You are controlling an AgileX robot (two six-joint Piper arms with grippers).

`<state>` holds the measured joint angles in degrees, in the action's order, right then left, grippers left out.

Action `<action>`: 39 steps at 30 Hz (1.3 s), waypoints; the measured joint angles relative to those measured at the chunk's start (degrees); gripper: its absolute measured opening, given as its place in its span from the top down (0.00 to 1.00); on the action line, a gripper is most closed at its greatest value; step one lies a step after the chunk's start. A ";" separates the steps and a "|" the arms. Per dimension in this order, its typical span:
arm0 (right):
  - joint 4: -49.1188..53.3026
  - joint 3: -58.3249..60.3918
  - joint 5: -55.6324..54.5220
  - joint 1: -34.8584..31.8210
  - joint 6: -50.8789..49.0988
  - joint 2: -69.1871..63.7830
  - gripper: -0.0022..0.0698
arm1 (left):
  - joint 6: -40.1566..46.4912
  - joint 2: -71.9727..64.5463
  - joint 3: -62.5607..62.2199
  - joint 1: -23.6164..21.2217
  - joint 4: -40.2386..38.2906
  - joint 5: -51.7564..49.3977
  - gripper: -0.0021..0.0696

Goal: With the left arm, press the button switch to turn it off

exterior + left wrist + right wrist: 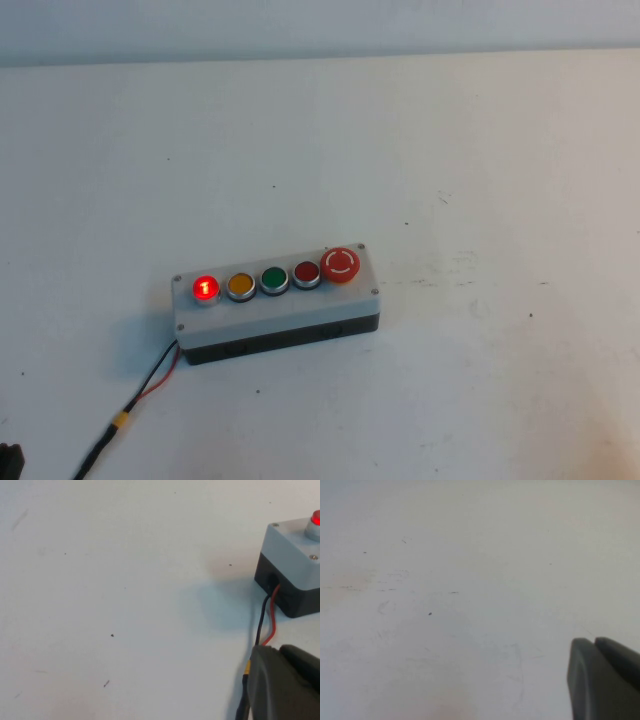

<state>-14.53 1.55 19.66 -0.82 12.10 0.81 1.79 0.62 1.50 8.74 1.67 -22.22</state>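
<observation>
While the button switch (277, 303) sits slightly below and left of the middle of the white desk (480, 150) in the high view, neither arm reaches over it. Its long side runs roughly from eight o'clock to two o'clock, with a light-grey top over a black base. Along the top stand a lit red button (205, 288) at the eight o'clock end, then a yellow button (240, 284), a green button (274, 278), a second red button (306, 272) and a larger red mushroom button (339, 264) at the two o'clock end. Red and black wires (158, 375) leave the box's eight o'clock end and run toward seven o'clock, joining at a small yellow sleeve (122, 423) before a dark cable goes on to the desk's lower edge.

At the high view's lower left corner a small black part shows; I cannot tell what it is. The left end effector (280, 685) appears in its wrist view as a dark grey finger tip, close to the wires where they enter the switch (292, 570); it is closed, and nothing is seen in it. The right end effector (602, 680) shows in its own wrist view the same way, over bare scuffed desk (445, 605); it is closed too.
</observation>
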 joint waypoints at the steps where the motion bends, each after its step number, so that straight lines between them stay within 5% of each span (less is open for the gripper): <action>1: 0.00 0.00 0.00 0.00 0.00 0.00 0.99 | 0.11 0.00 0.00 0.00 0.00 0.00 0.97; 18: 0.00 0.00 0.00 0.00 0.00 0.00 0.99 | 0.10 0.00 0.00 0.00 -0.67 0.84 0.97; 23: 0.00 0.00 0.00 0.00 0.00 0.00 0.99 | -0.02 0.00 0.00 0.00 -7.98 4.45 0.97; 30: 0.00 0.00 0.00 0.00 0.00 0.00 0.99 | -0.51 0.00 0.00 0.00 -31.35 11.47 0.97; 35: 0.00 0.00 0.00 0.00 0.00 0.00 0.99 | -0.70 0.00 0.00 0.00 -37.12 14.33 0.97; 39: 0.00 0.00 0.00 0.00 0.00 0.00 0.99 | -0.93 -2.77 -4.76 0.00 -37.62 6.13 0.97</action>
<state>-14.53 1.55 19.66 -0.82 12.10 0.81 0.86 -2.15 -3.27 8.74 -35.96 -16.10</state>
